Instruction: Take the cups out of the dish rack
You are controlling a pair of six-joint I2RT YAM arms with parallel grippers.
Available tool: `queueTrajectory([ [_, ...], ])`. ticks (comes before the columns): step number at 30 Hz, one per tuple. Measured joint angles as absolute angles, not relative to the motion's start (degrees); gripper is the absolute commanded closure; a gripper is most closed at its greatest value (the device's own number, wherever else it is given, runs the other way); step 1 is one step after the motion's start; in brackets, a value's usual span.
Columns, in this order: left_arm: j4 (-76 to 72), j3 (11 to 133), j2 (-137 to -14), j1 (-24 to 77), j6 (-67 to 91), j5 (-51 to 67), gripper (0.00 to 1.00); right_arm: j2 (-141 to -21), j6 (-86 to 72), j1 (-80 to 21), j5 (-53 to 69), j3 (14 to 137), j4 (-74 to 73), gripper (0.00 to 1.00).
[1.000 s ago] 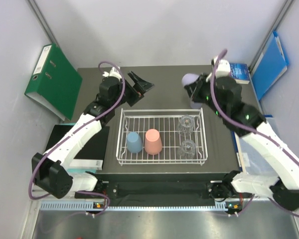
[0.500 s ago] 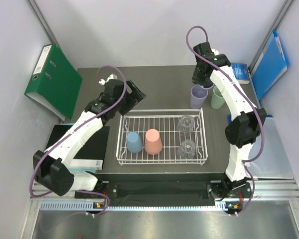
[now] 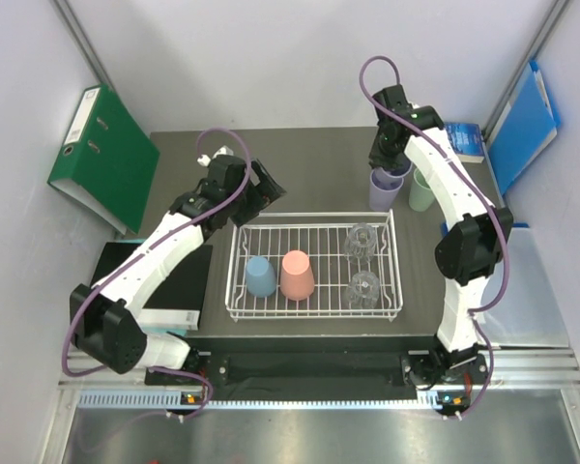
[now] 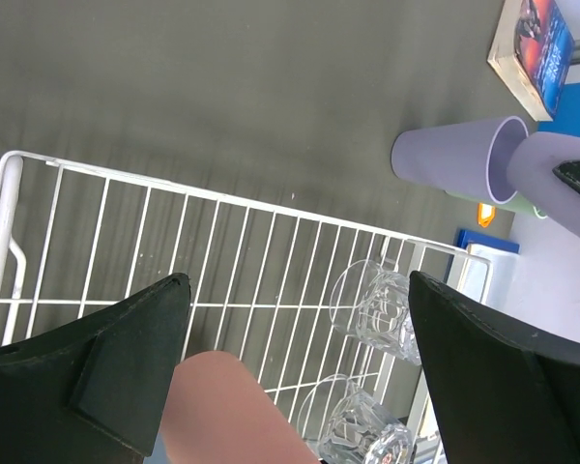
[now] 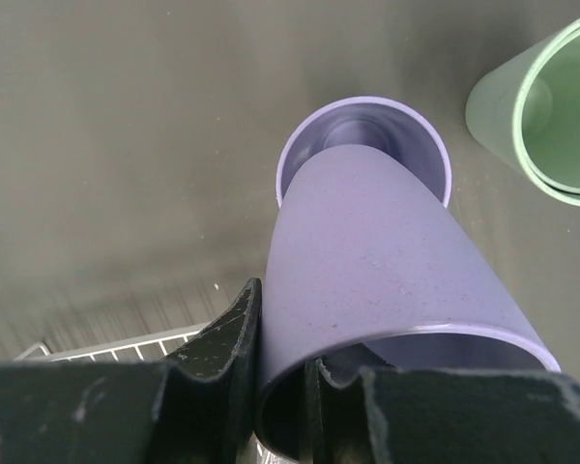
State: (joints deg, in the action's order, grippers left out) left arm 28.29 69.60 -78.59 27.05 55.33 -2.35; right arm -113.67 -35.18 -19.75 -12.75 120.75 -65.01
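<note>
While the left gripper (image 4: pixel 298 280) hangs with its two black fingers spread wide apart and nothing between them, it sits over the far left corner of the dish rack (image 3: pixel 314 311). That white wire rack rests on the near middle of the dark tabletop (image 3: pixel 309 155).

Four cups are inside the rack. A blue cup (image 3: pixel 260 277) and a salmon pink cup (image 3: pixel 297 275) stand upside down, side by side, near the rack's left end. Two clear faceted glasses (image 3: pixel 361 239) occupy its right end, one behind the other.

Over the far right part of the tabletop, past the rack's far right corner, the right gripper (image 3: pixel 389 159) is pinched together on the wall of the held lilac cup (image 5: pixel 387 261), one finger outside and one inside its rim. The base of this cup dips into the mouth of the standing lilac cup (image 3: pixel 381 190), which rests upright on the tabletop. A pale green cup (image 3: pixel 421 190) stands upright just to its right.

A book (image 3: pixel 464 141) lies at the far right corner of the tabletop. A green binder (image 3: pixel 101 159) leans beyond the left edge, and a blue folder (image 3: pixel 524 126) beyond the right edge.
</note>
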Motion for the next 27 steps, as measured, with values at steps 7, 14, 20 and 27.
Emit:
queueTrajectory([
  [7,28.3,69.6,-78.7,27.0,55.1,-2.4,0.01,-114.4,-34.8,-19.7,-12.3,120.6,-63.7,0.45],
  [14,28.3,69.6,-78.7,27.0,54.8,-2.6,0.01,-114.2,-34.6,-19.7,-11.9,121.2,-59.4,0.31],
  [20,28.3,69.6,-78.7,27.0,51.2,-2.3,0.01,-102.6,-33.0,-20.6,-8.5,111.7,-46.2,0.27],
  [27,31.8,71.1,-77.4,35.0,40.2,-5.9,0.01,-63.2,-31.2,-23.7,3.6,72.0,-19.1,0.18],
])
